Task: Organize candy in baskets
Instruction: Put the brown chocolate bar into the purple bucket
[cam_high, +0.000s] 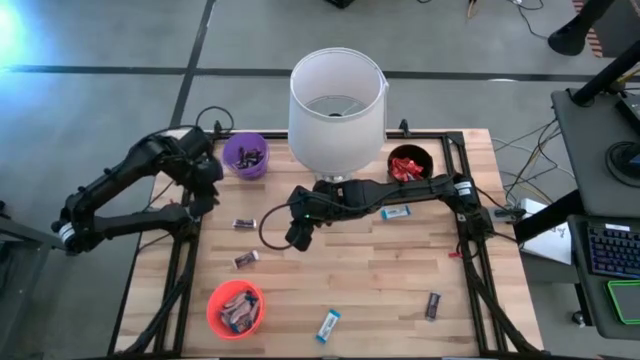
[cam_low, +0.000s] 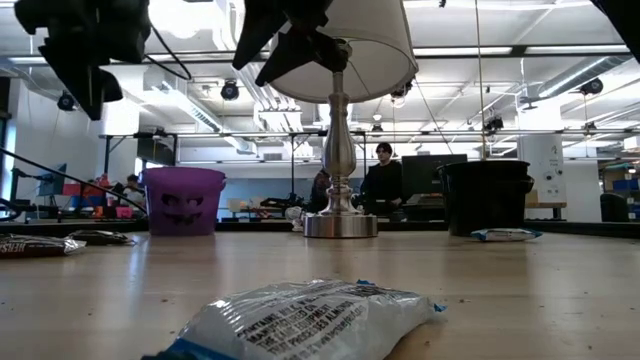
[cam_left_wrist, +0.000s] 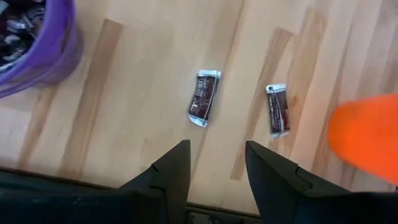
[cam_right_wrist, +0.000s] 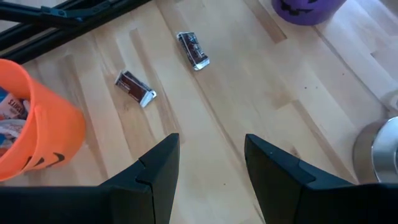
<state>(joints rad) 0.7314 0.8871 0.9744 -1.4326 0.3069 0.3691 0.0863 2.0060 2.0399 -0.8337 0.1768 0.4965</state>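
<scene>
Your left gripper (cam_high: 205, 190), jaws apart and empty, hangs at the table's (cam_high: 400, 290) left edge, below the purple basket (cam_high: 245, 156). Your right gripper (cam_high: 297, 236), parted, empty, hovers mid-table over open wood. Two dark candies (cam_high: 244, 224) (cam_high: 246, 259) lie between them, long axes roughly left-right. Orange basket (cam_high: 235, 307) lower left; black basket (cam_high: 409, 163) upper right.

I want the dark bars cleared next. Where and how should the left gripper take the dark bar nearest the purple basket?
Judging by its pose, the dark bar lies flat beside the purple basket, so the left gripper should come straight down and pinch across its narrow width at the middle, avoiding the crimped ends. Its jaws are open and empty.
</scene>
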